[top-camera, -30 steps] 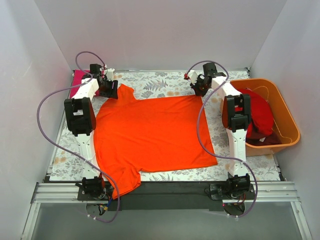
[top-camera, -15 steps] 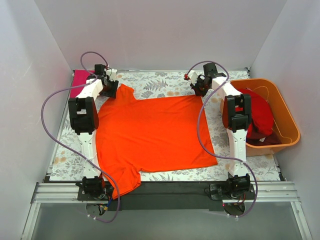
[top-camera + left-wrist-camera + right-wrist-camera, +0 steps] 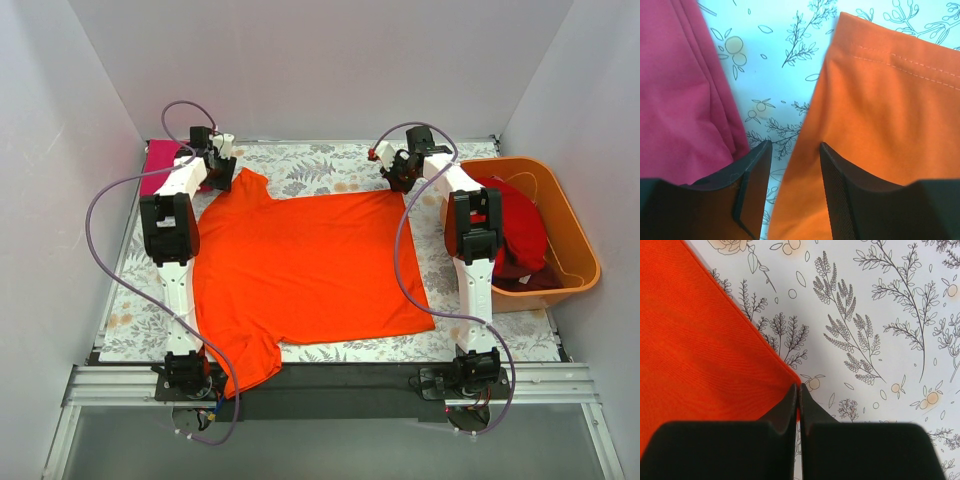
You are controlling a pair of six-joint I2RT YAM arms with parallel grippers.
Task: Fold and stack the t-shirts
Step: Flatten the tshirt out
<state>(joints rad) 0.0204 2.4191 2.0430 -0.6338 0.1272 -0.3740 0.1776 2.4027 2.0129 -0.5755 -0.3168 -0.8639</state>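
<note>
Step looks like first fold: orange t-shirt (image 3: 300, 265) lies flat at table (image 3: 330, 165) centre. Right gripper (image 3: 797, 387) clenched on its far-right corner; left gripper (image 3: 793, 147) released, straddling far-left sleeve edge nr magenta shirt (image 3: 680, 90). Next prob. needs left to pinch, then both lift together.

Orange t-shirt (image 3: 305, 265) spread flat dead centre, hem towards three o'clock; magenta-pink t-shirt (image 3: 157, 160) up at ten o'clock; deep red t-shirt (image 3: 520, 235) bunched at three.

Top cam: high, behind the arm bases, looking down on the whole table (image 3: 330, 160). Wrist cams: pointing down, close on the cloth. All three share the orange t-shirt (image 3: 300, 265), far corners.
</note>
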